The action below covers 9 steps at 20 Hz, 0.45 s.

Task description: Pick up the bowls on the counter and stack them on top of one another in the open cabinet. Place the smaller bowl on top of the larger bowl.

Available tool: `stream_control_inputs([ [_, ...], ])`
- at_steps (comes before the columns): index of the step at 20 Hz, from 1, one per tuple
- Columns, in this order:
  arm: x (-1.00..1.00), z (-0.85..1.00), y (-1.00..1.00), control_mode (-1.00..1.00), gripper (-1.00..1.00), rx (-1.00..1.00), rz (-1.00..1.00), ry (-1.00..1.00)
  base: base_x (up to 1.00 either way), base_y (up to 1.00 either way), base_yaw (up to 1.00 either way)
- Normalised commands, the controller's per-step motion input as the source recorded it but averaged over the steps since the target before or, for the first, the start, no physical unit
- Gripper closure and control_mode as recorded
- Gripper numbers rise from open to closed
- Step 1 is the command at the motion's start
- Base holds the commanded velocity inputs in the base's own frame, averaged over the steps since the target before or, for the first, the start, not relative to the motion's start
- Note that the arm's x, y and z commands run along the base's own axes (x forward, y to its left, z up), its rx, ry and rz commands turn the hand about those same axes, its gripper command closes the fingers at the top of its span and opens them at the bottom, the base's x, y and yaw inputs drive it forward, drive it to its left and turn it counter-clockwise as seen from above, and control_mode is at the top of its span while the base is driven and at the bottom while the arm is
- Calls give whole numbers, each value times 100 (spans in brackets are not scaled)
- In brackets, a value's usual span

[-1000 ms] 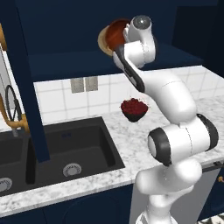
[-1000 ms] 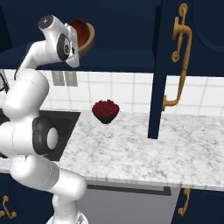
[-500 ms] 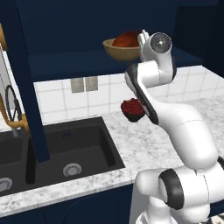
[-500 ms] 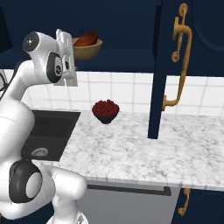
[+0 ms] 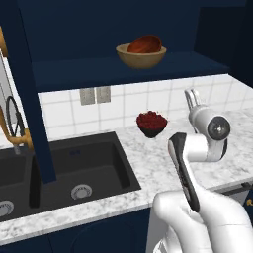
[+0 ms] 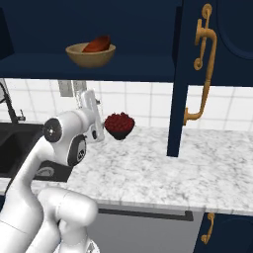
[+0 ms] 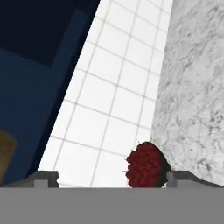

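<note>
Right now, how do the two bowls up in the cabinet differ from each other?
The tan wooden bowl is wider and deeper; the reddish-brown bowl is narrower and shallower. The tan one has a light matte wood look, the reddish-brown one a glossy dark finish. The tan bowl sits upright on the cabinet shelf, while the reddish-brown bowl rests tilted inside it. Both are round and empty of food.

2 base views flank the counter (image 5: 148, 163); hand view rolls sideways.

A rendered home kitchen. A white-and-grey speckled marble-look counter (image 5: 163, 163) with a black sink (image 5: 74, 170) at lower left runs beneath a white tiled wall (image 6: 143, 106); above it hangs a dark navy wall cabinet (image 6: 123, 64), its door carrying a curved brass handle (image 6: 203, 64) at upper right.
</note>
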Motion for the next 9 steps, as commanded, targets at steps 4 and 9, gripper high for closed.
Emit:
stream_control_inputs([
  [4,-43,-50,-7,-100,-100,-12,0,6,0,0,0],
  [9,-19,0,-5,-100,-100,4,0,-5,0,0,0],
])
